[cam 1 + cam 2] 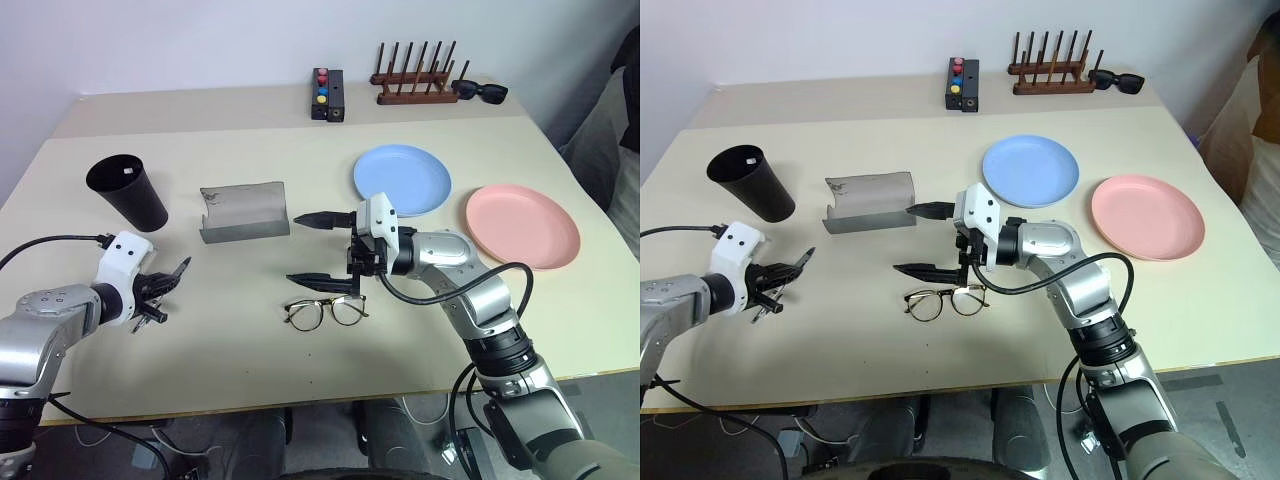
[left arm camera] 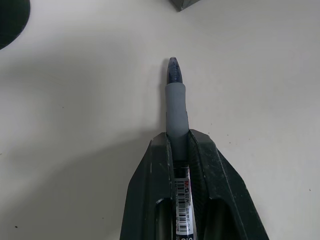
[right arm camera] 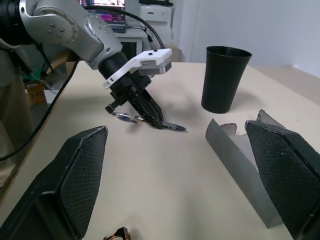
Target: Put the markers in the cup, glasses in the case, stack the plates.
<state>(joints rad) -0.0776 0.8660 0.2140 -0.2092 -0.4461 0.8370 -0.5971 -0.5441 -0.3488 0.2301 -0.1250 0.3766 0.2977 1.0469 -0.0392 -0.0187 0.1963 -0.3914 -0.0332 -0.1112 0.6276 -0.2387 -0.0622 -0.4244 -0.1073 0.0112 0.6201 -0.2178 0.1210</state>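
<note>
You have two plates on the worktop [image 1: 250,350]: one blue plate [image 1: 402,180], one pink plate [image 1: 522,225]. You have one black cup [image 1: 127,191] and one grey case [image 1: 243,211]. Count one pair of clear glasses [image 1: 325,312] and one pair of sunglasses [image 1: 480,91]. One marker [image 2: 176,107] is visible. One wooden rack [image 1: 415,75] stands at the back.
</note>
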